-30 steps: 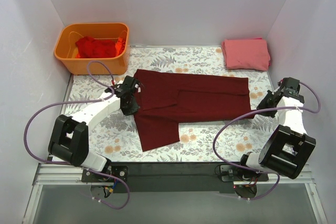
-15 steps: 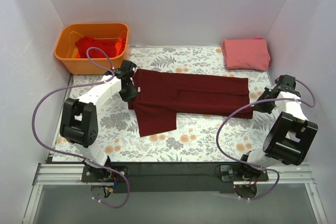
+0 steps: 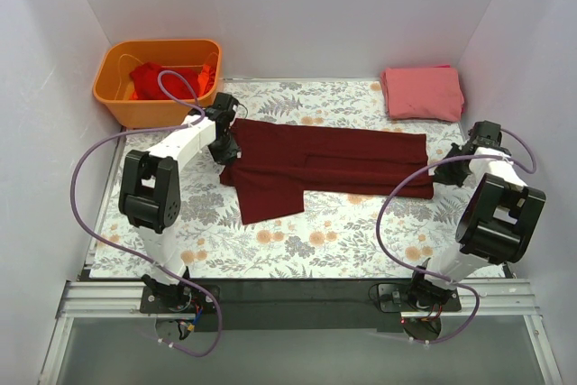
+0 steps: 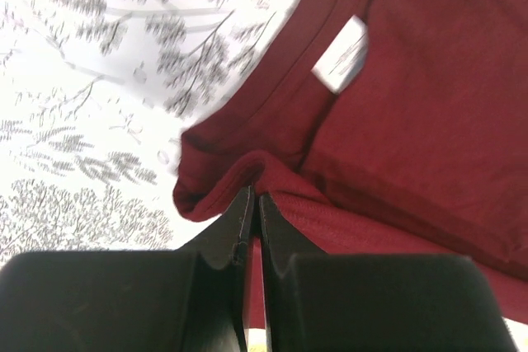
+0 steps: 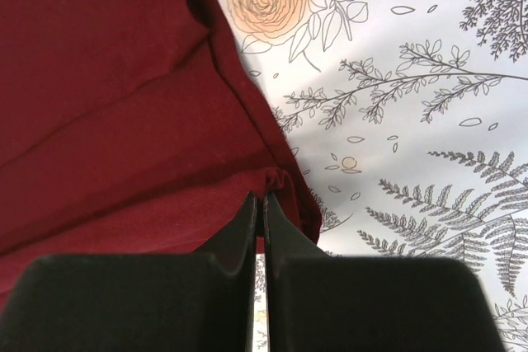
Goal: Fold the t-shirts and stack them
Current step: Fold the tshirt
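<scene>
The dark maroon t-shirt (image 3: 325,161) lies folded lengthwise across the middle of the table, one sleeve hanging toward the front left. My left gripper (image 3: 225,151) is shut on its collar end; in the left wrist view the gripper (image 4: 252,198) pinches a fold of maroon cloth (image 4: 412,105) below the white neck label (image 4: 340,53). My right gripper (image 3: 442,176) is shut on the shirt's hem corner at the right; in the right wrist view the gripper (image 5: 259,196) pinches the maroon cloth (image 5: 107,80). A folded salmon-pink t-shirt (image 3: 422,92) lies at the back right. Red/orange t-shirts (image 3: 162,80) sit in the bin.
An orange plastic bin (image 3: 122,107) stands at the back left corner. White walls close in the table on the left, back and right. The flowered tablecloth (image 3: 361,232) covers the table. Purple cables loop from both arms.
Both grippers have drawn the maroon shirt toward the back of the table. The left gripper has moved straight back; the right gripper has moved back along the right edge.
</scene>
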Tool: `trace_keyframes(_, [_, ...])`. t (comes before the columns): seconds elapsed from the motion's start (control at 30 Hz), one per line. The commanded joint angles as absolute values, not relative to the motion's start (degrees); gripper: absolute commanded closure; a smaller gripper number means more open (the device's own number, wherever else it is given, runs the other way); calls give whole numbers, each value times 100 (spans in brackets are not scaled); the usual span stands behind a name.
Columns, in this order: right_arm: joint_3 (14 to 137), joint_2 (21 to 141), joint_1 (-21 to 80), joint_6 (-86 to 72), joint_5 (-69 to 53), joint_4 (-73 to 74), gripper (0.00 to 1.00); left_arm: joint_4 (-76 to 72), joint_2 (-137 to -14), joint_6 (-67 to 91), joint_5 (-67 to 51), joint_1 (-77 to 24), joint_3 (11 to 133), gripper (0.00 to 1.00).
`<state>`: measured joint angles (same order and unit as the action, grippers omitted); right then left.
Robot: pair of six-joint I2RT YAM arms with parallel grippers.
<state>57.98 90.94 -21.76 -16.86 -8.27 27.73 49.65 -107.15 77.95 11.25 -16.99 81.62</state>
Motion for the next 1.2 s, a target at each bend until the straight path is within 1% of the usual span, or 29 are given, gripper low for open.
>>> trace_keyframes(0.0, [6038,9245,-2206,-1749,-545,2408,99,5071,-10740,7682,1546,-1626,8612,100])
trace_keyframes(0.13, [6073,9343,-2197,-1784,-536,2312,99,5115,-10898,7629,1713,-1626,8824,100])
trace_keyframes(0.5, [6091,9659,-2110,-1811,-457,2092,99,5036,-11179,7682,1889,-1617,8921,100])
trace_keyframes(0.97, [6047,9844,-2039,-1828,-422,1855,99,4597,-11355,7673,2065,-1626,8798,100])
trace_keyframes(1.17, [5994,9888,-2004,-1819,-387,1819,97,4509,-11320,7603,2144,-1626,8763,100])
